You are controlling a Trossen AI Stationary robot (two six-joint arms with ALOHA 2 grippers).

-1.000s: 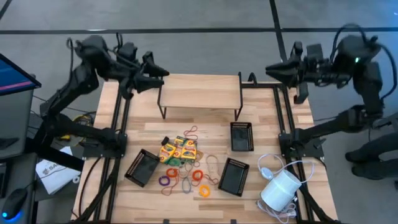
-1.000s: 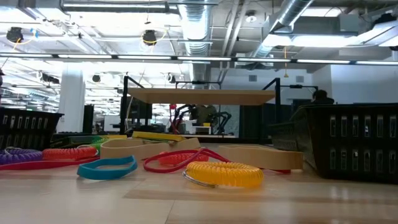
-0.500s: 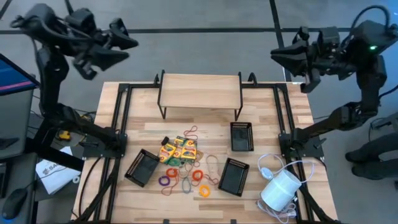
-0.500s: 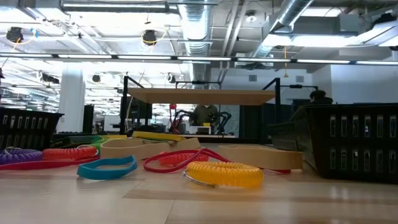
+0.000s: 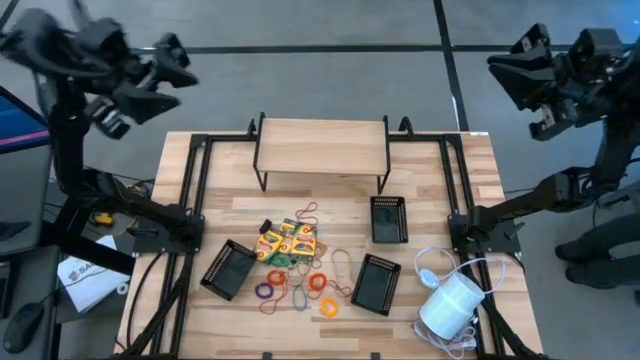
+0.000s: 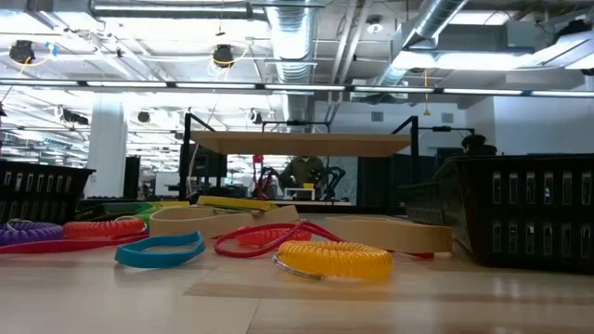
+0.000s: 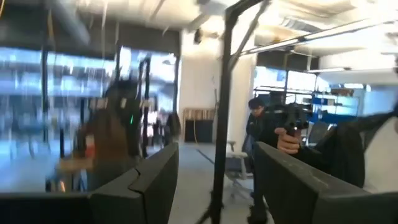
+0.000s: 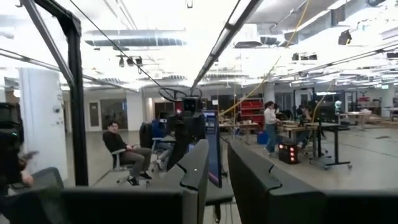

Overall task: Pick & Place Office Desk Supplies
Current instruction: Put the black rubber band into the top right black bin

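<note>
Wooden table (image 5: 330, 205), crayon boxes (image 5: 287, 241) beside elastic loops (image 5: 300, 288)

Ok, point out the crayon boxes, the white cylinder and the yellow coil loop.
crayon boxes (image 5: 287, 240): high view, top face of the cluster.
white cylinder (image 5: 451, 302): high view, middle of its side.
yellow coil loop (image 6: 336, 258): low view, front of the coil.

Beside the one wooden shelf riser (image 5: 322, 148) there are three black mesh rectangular trays (image 5: 388, 219), about four yellow-and-green crayon boxes (image 5: 288, 241), one white cylinder (image 5: 451, 304) and about ten thin coloured elastic loops (image 5: 318, 283).
</note>
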